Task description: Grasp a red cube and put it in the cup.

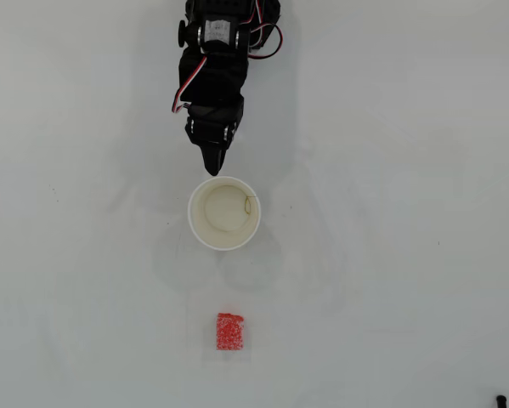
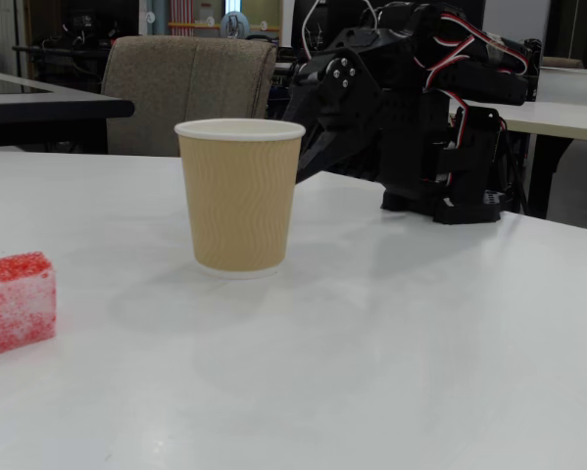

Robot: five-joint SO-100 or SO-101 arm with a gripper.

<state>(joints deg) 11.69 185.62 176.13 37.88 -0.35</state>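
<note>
The red cube [image 1: 231, 331] lies on the white table, below the cup in the overhead view. In the fixed view it sits at the left edge [image 2: 16, 302]. The cup [image 1: 222, 212] stands upright and empty at the middle; in the fixed view its outside is tan and ribbed [image 2: 239, 196]. My gripper [image 1: 213, 166] points at the cup's upper rim from just above it in the overhead view. Its jaws are closed to a point and hold nothing. In the fixed view the gripper [image 2: 305, 162] sits low behind the cup, its tip partly hidden by it.
The black arm base [image 2: 450, 186] stands on the table behind the cup. A chair [image 2: 190, 88] and other tables stand beyond the table's far edge. A small black object [image 1: 500, 398] lies at the overhead view's bottom right corner.
</note>
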